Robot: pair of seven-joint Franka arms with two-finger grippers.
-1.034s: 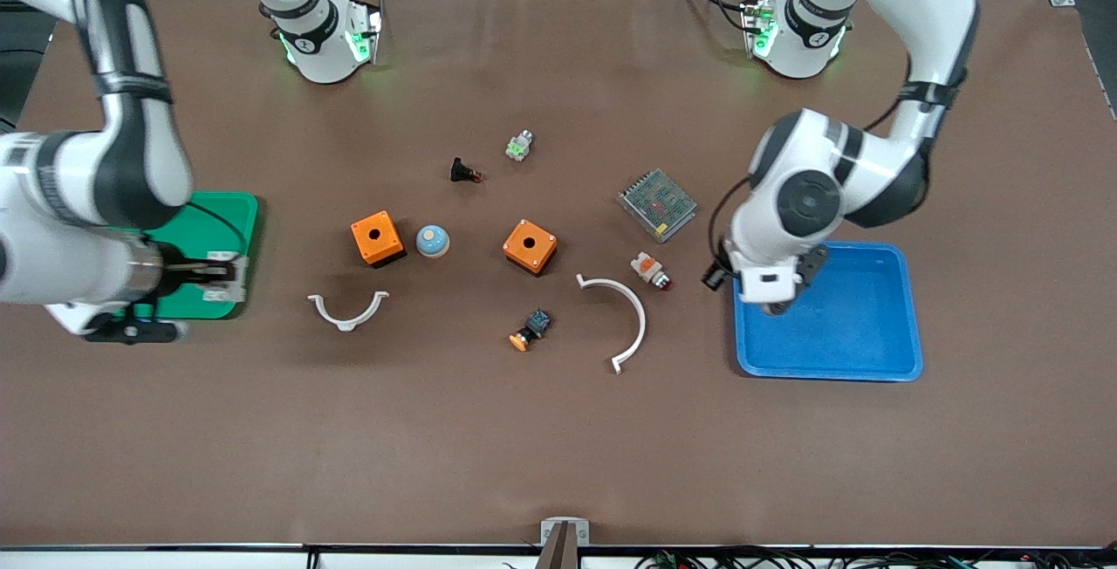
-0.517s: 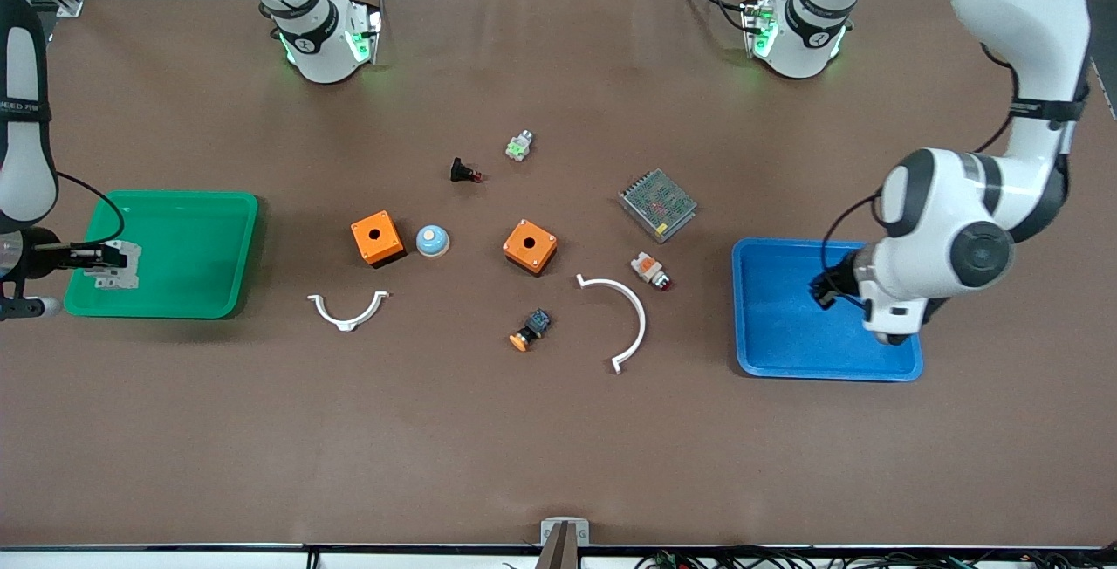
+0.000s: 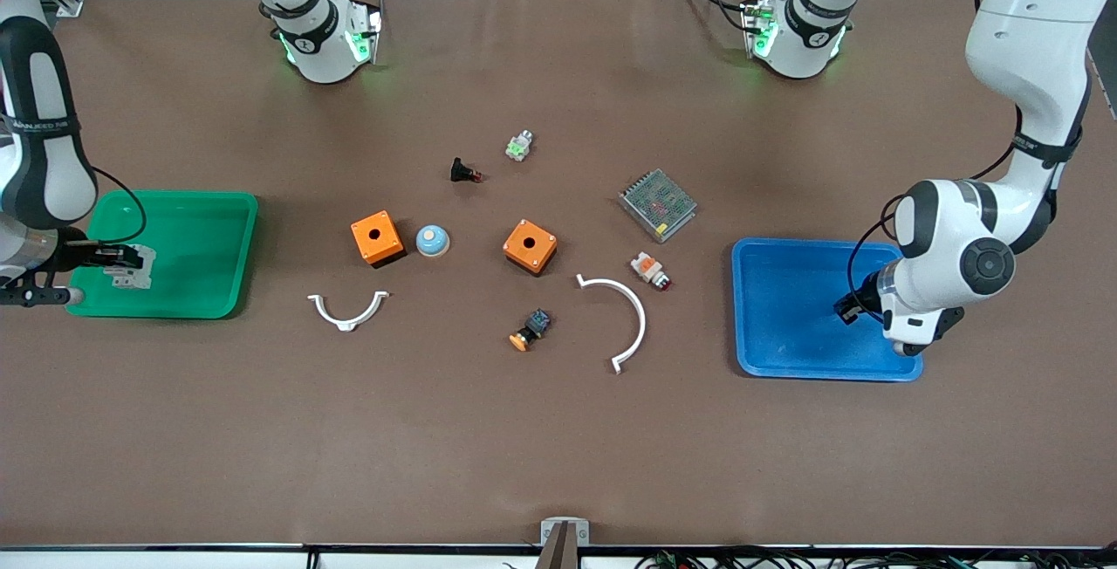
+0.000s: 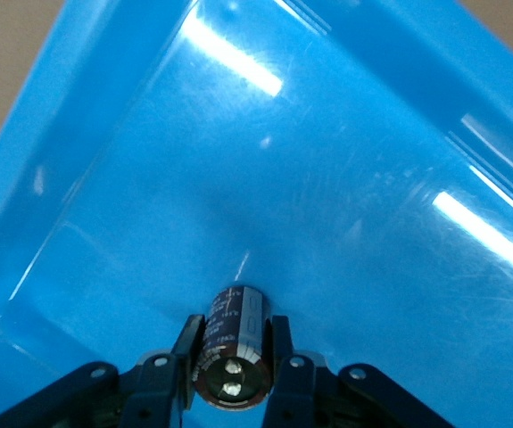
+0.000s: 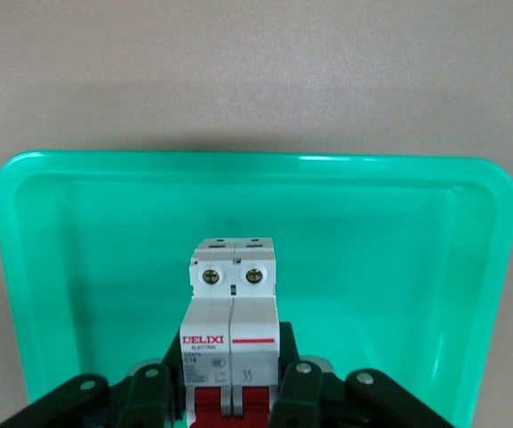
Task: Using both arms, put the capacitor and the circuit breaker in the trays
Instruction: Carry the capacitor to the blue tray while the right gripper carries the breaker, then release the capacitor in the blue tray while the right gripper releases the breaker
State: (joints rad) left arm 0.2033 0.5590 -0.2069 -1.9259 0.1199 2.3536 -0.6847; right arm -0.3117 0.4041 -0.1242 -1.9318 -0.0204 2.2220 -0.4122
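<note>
Holding the capacitor (image 4: 233, 344) pinched between its fingers, the left tool (image 3: 851, 305) hangs over the blue tray (image 3: 785, 351) at the left arm's end of the tabletop (image 3: 558, 447); the left wrist view shows the black cylinder lying lengthwise along the fingers, silvery end toward the camera, with bare tray floor under it, so letting go there should drop it inside the walls. The right tool (image 3: 109, 257) is clamped on the circuit breaker (image 5: 233, 330) over the green tray (image 3: 218, 237) at the right arm's end; the grip sits on the red switch end, leaving the white body pointing into the tray. Both parts look ready for release, and neither yet rests on a tray floor as far as I can judge.
</note>
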